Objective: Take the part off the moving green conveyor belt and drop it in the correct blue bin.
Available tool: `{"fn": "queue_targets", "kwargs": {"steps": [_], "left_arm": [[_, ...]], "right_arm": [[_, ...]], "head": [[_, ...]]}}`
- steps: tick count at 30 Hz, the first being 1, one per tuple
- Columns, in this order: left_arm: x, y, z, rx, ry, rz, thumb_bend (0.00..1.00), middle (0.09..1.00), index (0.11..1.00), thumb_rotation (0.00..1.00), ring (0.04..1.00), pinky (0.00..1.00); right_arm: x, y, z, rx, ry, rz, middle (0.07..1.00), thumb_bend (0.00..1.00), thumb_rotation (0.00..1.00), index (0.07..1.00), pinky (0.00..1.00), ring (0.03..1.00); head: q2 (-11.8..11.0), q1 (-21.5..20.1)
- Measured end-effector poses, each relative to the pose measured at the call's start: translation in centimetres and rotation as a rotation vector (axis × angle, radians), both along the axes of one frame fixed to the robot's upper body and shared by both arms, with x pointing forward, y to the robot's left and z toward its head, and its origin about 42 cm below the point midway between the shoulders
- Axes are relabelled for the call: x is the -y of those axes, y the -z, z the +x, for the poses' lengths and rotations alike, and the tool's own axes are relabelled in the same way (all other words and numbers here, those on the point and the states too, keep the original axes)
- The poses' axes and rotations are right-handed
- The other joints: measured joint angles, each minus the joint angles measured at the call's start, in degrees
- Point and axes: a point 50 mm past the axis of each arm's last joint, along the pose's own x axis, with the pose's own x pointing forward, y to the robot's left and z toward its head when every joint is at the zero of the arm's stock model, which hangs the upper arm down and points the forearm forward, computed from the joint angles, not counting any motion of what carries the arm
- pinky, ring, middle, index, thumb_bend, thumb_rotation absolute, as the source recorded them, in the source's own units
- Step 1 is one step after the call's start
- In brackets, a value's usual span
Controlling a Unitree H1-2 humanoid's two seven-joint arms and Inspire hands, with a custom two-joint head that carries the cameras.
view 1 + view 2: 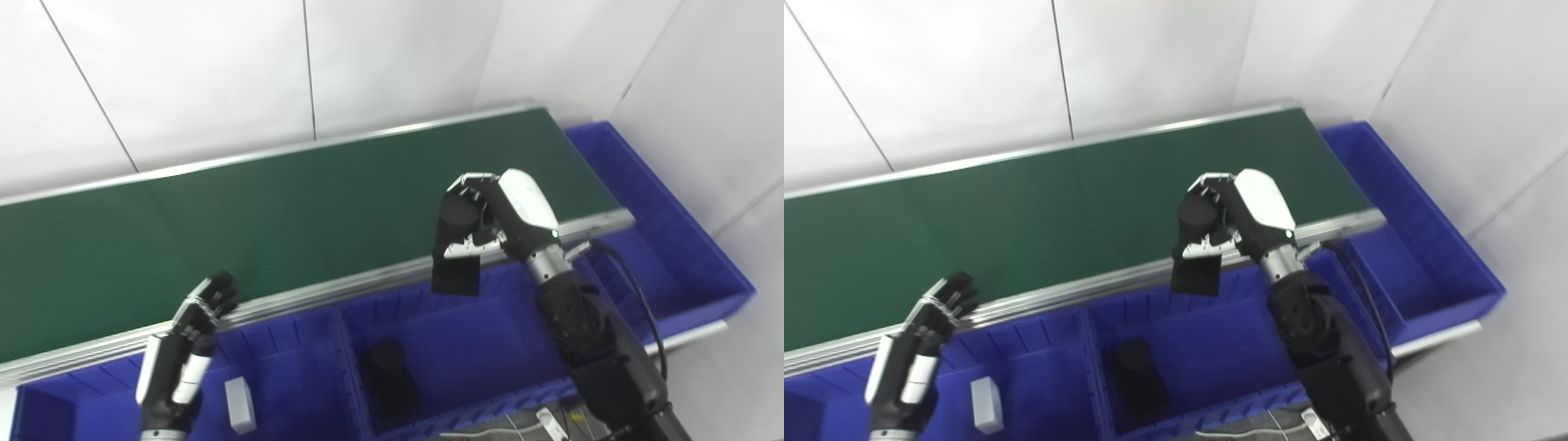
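Observation:
My right hand [490, 214] is shut on a black part [456, 257], a flat plate with a round cylinder on top, and holds it in the air over the belt's near rail, above the middle blue bin [465, 334]. The same hand and part [1197, 260] show in the right eye view. A similar black part [389, 373] lies in that middle bin. The green conveyor belt [245, 214] carries nothing in view. My left hand [184, 349] is open and empty over the left blue bin [288, 380], near the belt's rail.
A small white block [240, 404] lies in the left bin. A long blue bin [661, 226] runs along the belt's right end. White walls stand behind and to the right. Cables [618, 269] hang beside my right arm.

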Motion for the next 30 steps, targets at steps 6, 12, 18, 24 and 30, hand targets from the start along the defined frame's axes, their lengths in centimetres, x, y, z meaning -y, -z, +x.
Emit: {"fn": "queue_targets", "kwargs": {"steps": [6, 12, 18, 24, 30], "left_arm": [[-1.3, -0.2, 0.8, 0.010, 0.024, -0.039, 0.57, 0.878, 0.841, 0.83, 0.860, 0.83], [-1.7, 0.2, 0.8, -0.001, 0.034, -0.042, 0.56, 0.877, 0.840, 0.84, 0.858, 0.83], [-1.3, 0.3, 0.9, 0.000, 0.035, -0.058, 0.56, 0.870, 0.835, 0.84, 0.853, 0.82], [-1.4, 0.2, 0.9, 0.003, 0.033, -0.057, 0.57, 0.871, 0.836, 0.85, 0.854, 0.82], [-1.2, -0.1, 1.0, 0.016, 0.043, -0.042, 0.60, 0.875, 0.843, 0.85, 0.857, 0.81]], "right_arm": [[1.5, 1.1, -1.9, -0.098, 0.026, -0.081, 0.411, 0.52, 0.00, 0.520, 0.25, 0.319], [2.2, 1.9, -3.0, -0.221, 0.008, -0.164, 0.469, 0.53, 0.00, 0.485, 0.22, 0.282], [2.6, 4.0, -3.3, -0.311, 0.006, -0.192, 0.419, 0.52, 0.00, 0.510, 0.24, 0.297], [3.0, 6.5, -3.7, -0.391, 0.021, -0.204, 0.401, 0.52, 0.00, 0.515, 0.26, 0.324], [2.6, 9.9, -3.5, -0.468, 0.024, -0.228, 0.471, 0.53, 0.00, 0.485, 0.24, 0.295]], "head": [[0.44, -1.15], [0.79, -1.15], [1.41, -0.45], [1.67, -0.01], [2.11, 1.04]]}}
